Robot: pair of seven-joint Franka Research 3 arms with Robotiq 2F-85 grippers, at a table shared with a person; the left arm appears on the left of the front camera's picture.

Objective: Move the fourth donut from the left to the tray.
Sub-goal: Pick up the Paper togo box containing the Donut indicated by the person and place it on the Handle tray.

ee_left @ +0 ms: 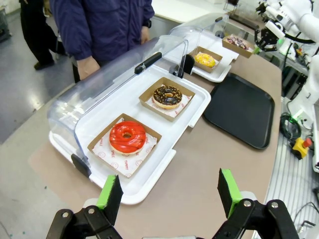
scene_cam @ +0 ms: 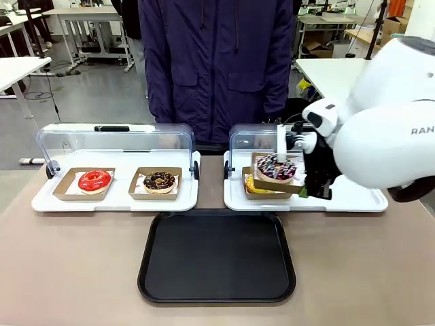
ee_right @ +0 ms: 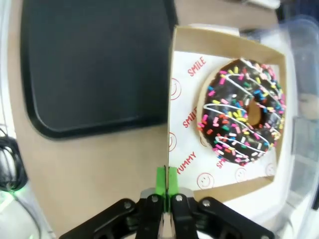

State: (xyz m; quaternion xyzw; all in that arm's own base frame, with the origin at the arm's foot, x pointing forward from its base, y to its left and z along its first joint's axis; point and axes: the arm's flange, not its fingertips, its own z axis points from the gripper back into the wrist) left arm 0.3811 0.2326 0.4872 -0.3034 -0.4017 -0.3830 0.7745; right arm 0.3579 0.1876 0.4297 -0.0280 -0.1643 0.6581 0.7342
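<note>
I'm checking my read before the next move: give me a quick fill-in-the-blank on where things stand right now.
1. The right gripper is shut on the edge of the ____ holder carrying the fourth donut.
2. The holder is lifted above the white tray, partly over the ____ donut.
3. The black tray on the table holds ____ donuts.
4. The left gripper hangs open near the ____ donut.

Missing words: cardboard; yellow; no; red
</note>
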